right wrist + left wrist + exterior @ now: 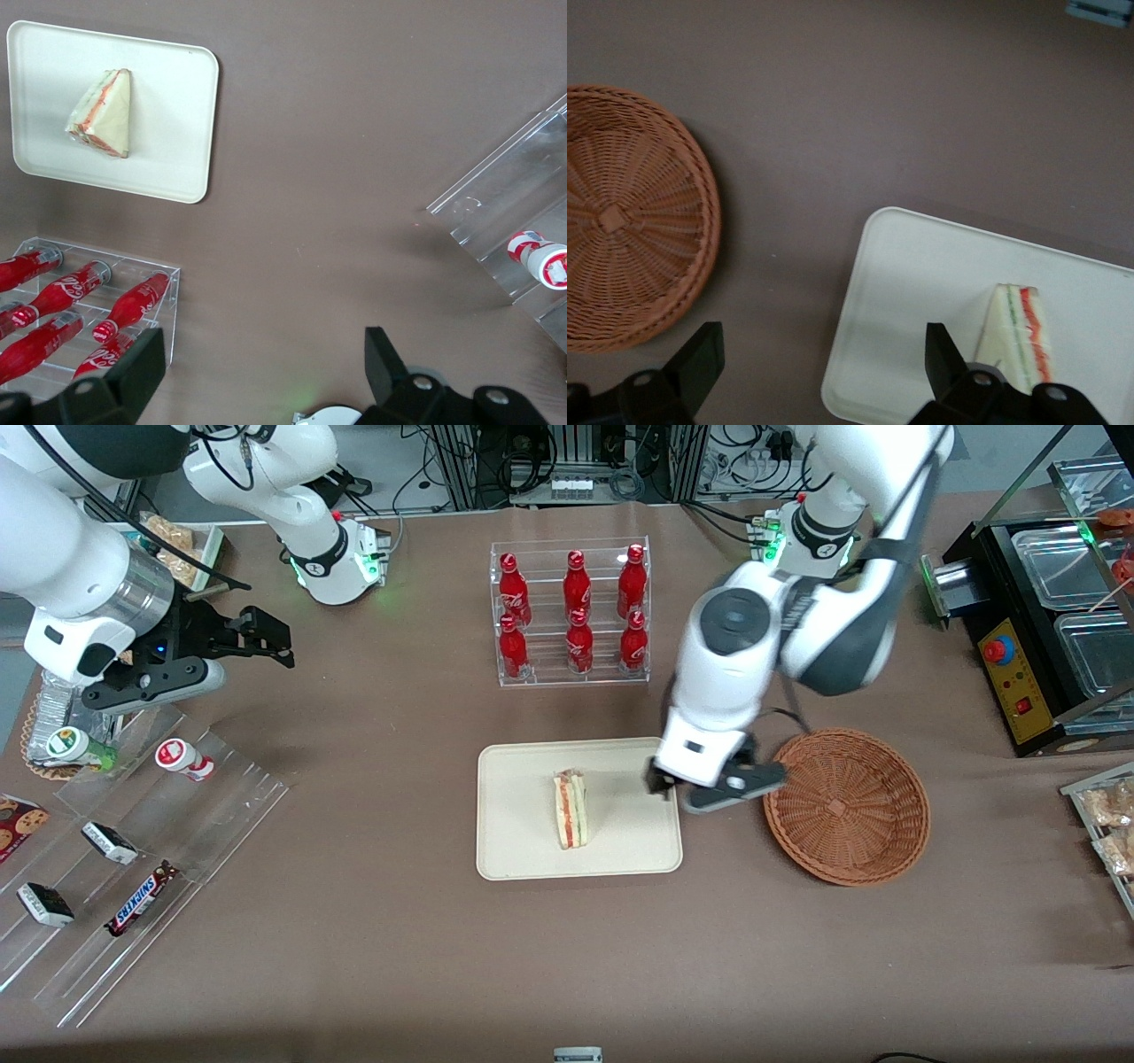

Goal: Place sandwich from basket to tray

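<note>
The sandwich (571, 808) (1021, 336) (102, 111), a pale wedge with red and green filling on its edge, lies on the cream tray (523, 841) (921, 283) (177, 133) near its middle. The woven basket (846, 806) (629, 221) sits beside the tray toward the working arm's end and holds nothing. My left gripper (702, 786) (822, 341) hangs open and empty above the tray's edge that faces the basket, between sandwich and basket. One finger is over the bare table, the other over the tray.
A clear rack of red cola bottles (571, 615) stands farther from the front camera than the tray. Acrylic racks with snacks (133, 850) lie toward the parked arm's end. A black appliance (1036, 646) and a snack tray (1107, 824) sit at the working arm's end.
</note>
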### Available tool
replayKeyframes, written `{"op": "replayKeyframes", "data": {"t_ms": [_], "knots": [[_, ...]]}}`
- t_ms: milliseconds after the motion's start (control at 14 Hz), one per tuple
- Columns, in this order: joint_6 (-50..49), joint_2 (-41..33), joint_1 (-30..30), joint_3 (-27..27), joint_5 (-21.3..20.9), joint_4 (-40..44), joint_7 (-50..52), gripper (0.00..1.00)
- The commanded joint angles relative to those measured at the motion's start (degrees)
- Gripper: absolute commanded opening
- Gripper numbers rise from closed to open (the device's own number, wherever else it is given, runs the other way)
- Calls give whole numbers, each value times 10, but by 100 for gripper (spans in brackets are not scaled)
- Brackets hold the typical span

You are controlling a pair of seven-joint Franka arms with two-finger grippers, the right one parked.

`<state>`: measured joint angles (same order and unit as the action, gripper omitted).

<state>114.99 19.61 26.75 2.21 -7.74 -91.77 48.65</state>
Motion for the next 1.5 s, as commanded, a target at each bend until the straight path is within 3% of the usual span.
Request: {"op": "replayKeyframes", "data": {"t_ms": [0,143,643,1143,1429], "knots": [[-56,-44,-59,10,35,-26,-97,100],[-103,-67,-102,9,50,-26,-185,100],[-218,-160,-197,8,53,-28,-353,100],[-278,-233,-210,-81,62,-27,-553,100],[-272,-219,-207,-88,62,-24,-556,100]]}}
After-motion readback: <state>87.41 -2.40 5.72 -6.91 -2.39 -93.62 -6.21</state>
